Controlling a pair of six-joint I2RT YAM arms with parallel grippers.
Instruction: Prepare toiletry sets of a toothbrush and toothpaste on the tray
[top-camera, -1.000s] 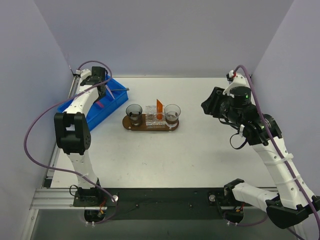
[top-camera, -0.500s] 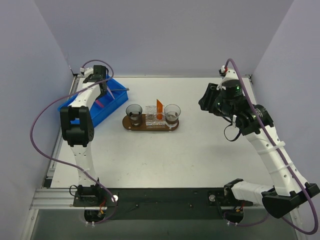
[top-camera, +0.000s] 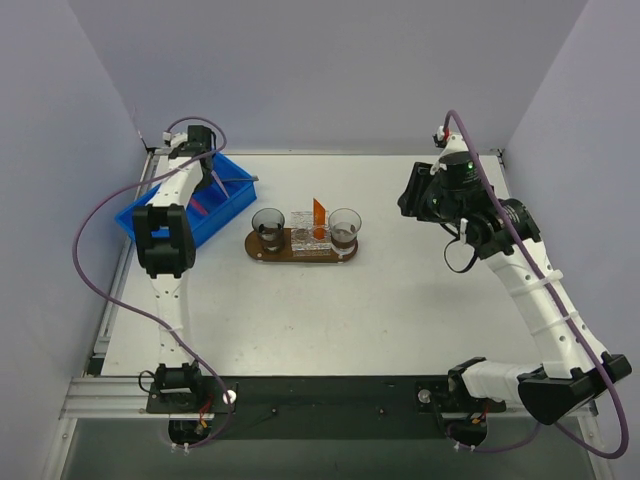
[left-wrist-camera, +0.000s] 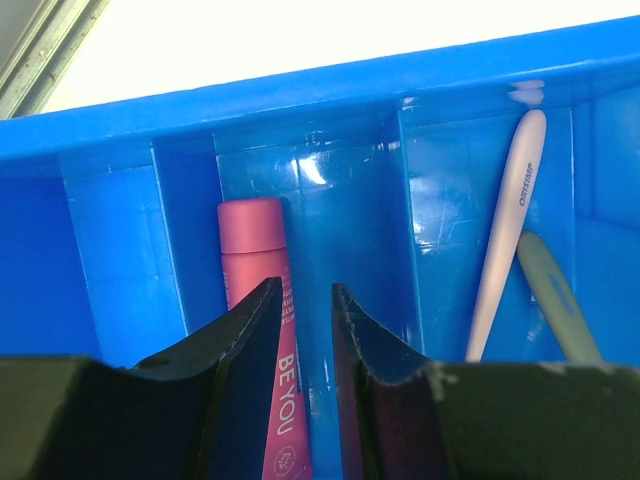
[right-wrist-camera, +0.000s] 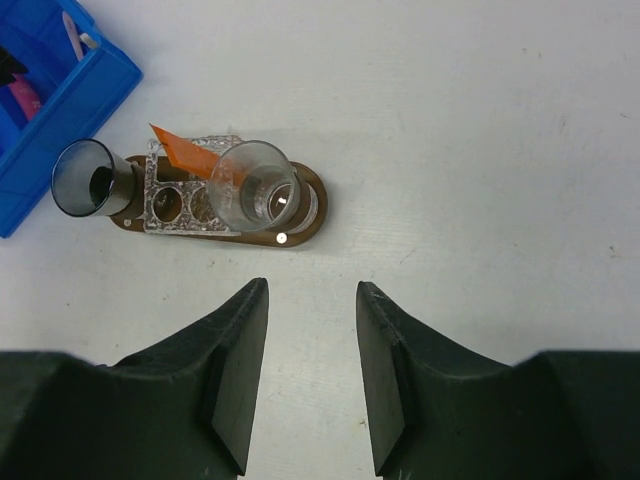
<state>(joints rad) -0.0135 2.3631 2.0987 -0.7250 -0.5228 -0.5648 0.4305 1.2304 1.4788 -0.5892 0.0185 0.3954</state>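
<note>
Left gripper (left-wrist-camera: 303, 290): jaws a narrow gap apart, nothing between them, low in the blue bin (left-wrist-camera: 300, 90).
Pink tube (left-wrist-camera: 255, 250): just left of the gap, lying top-to-bottom in frame.
Toothbrush (left-wrist-camera: 510, 220): next compartment right, nearly upright; left arm nearer.
Right gripper (right-wrist-camera: 312, 290): jaws apart, empty.
Tray (right-wrist-camera: 305, 235): upper left of the frame, holding the toothpaste (right-wrist-camera: 185, 152).

The toothpaste (top-camera: 318, 213) stands on the tray (top-camera: 300, 259); bin (top-camera: 215, 224) lies left.
</note>
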